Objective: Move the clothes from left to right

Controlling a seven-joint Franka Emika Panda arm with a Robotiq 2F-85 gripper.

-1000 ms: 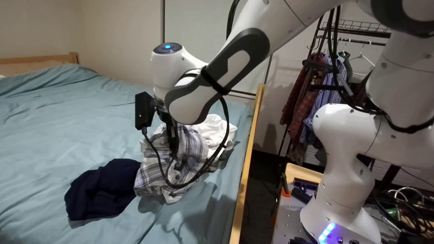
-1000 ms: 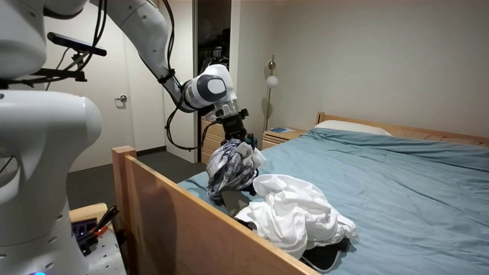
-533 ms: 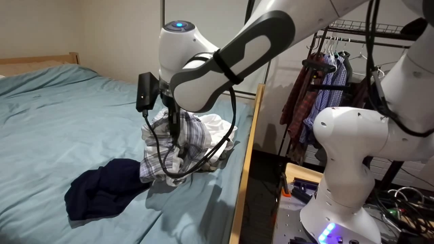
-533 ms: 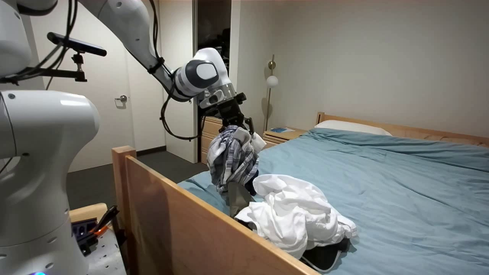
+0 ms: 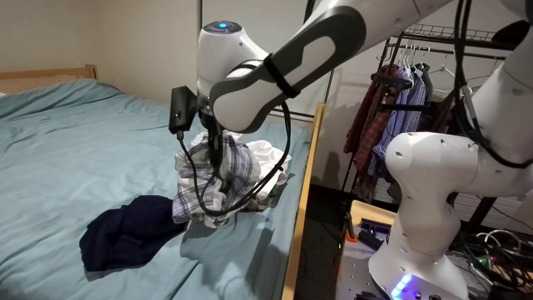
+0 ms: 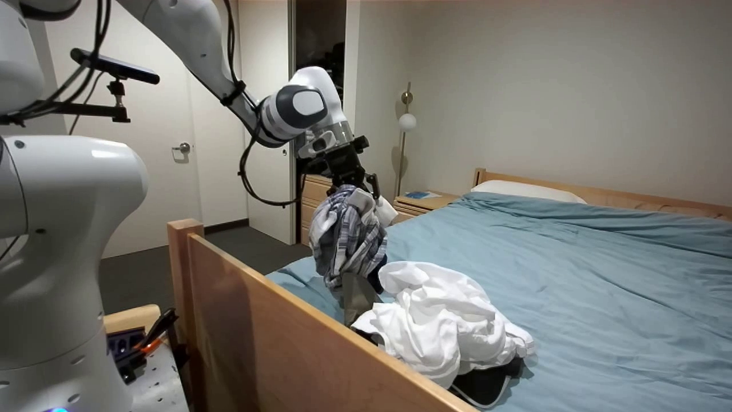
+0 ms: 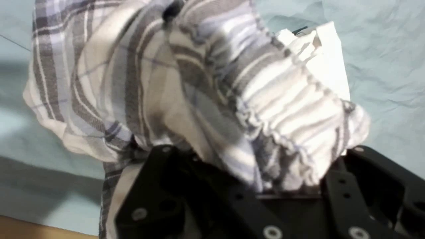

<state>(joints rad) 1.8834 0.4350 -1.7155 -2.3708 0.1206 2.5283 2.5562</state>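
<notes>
Plaid garment [image 7: 192, 89], bunched between the jaws, apparently pinched there.

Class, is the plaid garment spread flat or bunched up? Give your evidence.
Bunched up: the plaid garment, held in the tool, shows crumpled folds in the wrist view.

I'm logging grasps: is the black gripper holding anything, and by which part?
The black gripper holds the grey, white and blue plaid cloth garment by its bunched, ruffled uppermost stretch; exact piece unclear.

The blue-green bedsheet [image 5: 79, 162] carries a navy garment [image 5: 129, 233] — and black cloth [image 6: 486, 384] beneath white cloth [image 6: 440, 320].
</notes>
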